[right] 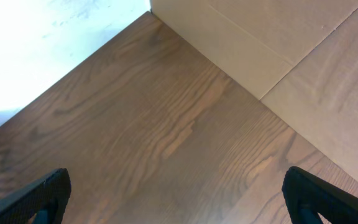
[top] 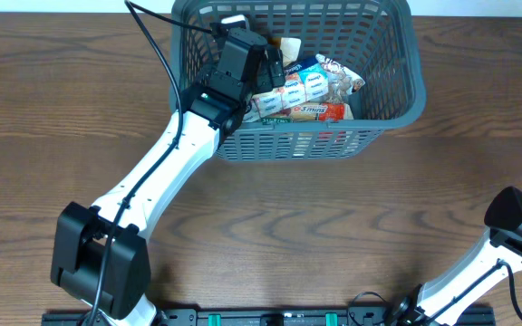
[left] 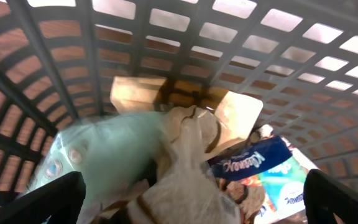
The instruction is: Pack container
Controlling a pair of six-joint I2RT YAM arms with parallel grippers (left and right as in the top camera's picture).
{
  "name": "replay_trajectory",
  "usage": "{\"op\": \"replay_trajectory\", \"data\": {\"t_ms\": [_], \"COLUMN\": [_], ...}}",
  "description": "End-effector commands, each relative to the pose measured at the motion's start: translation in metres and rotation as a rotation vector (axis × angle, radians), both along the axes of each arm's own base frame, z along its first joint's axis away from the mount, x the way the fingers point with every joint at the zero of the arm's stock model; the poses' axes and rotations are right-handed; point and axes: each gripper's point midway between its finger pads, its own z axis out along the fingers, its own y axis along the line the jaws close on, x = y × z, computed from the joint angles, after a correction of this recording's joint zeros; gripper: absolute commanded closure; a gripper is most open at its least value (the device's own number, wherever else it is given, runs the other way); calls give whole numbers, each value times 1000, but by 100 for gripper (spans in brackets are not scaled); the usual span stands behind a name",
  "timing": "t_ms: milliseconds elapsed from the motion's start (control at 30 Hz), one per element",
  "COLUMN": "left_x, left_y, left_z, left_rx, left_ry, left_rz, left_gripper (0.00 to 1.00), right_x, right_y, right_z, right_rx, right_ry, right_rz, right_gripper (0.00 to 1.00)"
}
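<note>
**Basket at the far edge, left gripper spread inside it**

Nearest, at the front right of the table (top: 333,226), the right arm (top: 515,222) is seen from overhead, but its fingers cannot be made out there. They are shown only in the right wrist view: the right gripper (right: 179,196) is spread wide over bare wood, and a tan board (right: 303,56) lies beyond it.

The left arm (top: 161,172) is stretched from the front left over the near wall of the basket (top: 297,143), which stands at the far middle of the table. From overhead the arm's wrist is seen in the basket's left half, and the fingers are hidden under it. In the left wrist view the left gripper (left: 191,186) is seen spread wide above the packets; whether they are touched cannot be told.

"3 mins" is read from overhead on a red packet (top: 314,110) by the near wall. "Kleenex" is read in the left wrist view, on a blue pack (left: 247,163).

The basket is loosely filled. A pale green packet (left: 104,155) and a crumpled white wrapper (left: 191,155) lie below the left gripper, and a tan packet (left: 166,93) lies beyond them by the lattice wall. A clear bag (top: 343,81) is seen from overhead to the right.
</note>
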Motion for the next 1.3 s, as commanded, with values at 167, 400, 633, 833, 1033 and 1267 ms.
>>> {"op": "replay_trajectory", "data": {"t_ms": [167,400,633,833,1033,1267], "left_x": [-1,-36,-112,-176,-237,-306], "left_y": [39,72,151,183,213,248], "left_z": [150,238,294,272,235,197], "left_rx": [70,79,152,246,191,198], "left_ry": [-296,-438,-488,-349,-179,-5], "left_rz": [64,141,371,341,404,474], "left_gripper": [1,1,1,1,1,1], "right_x": [-4,-4,-4,-4,-4,-4], "right_y": [-4,-4,-4,-4,-4,-4], "right_z": [0,0,0,0,0,0], "right_rx": [5,5,5,5,5,5], "right_ry": [-2,-2,-2,-2,-2,-2], "right_rz": [-20,-20,-20,-20,-20,-20], "right_gripper": [1,1,1,1,1,1]}}
